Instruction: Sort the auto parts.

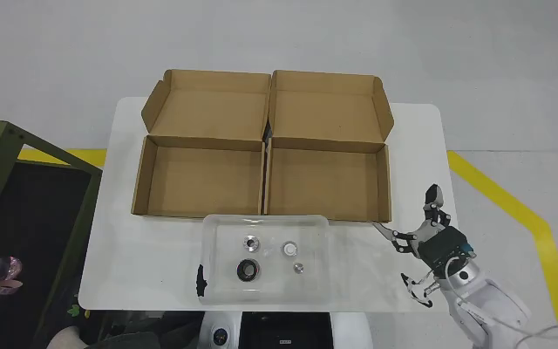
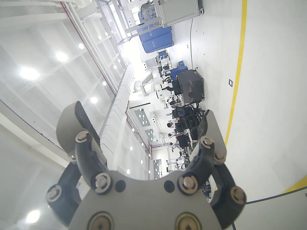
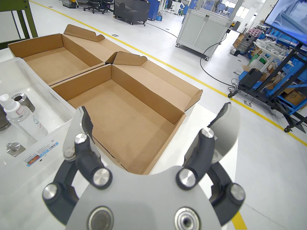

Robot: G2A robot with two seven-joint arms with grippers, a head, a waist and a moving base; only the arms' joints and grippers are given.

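A clear plastic bin at the table's front holds the parts: a metal cylinder, a small white bottle, a black ring and a small metal piece. My right gripper hovers open and empty over the table's front right corner, to the right of the bin. In its wrist view the right gripper faces the nearer cardboard box, with the bottle, cylinder and small metal piece off to one side. My left gripper is open, empty, and pointed at the ceiling and room.
Two open cardboard boxes sit side by side behind the bin, the left box and the right box, both empty with lids folded back. The white table has bare strips at both ends. A green cart stands left of the table.
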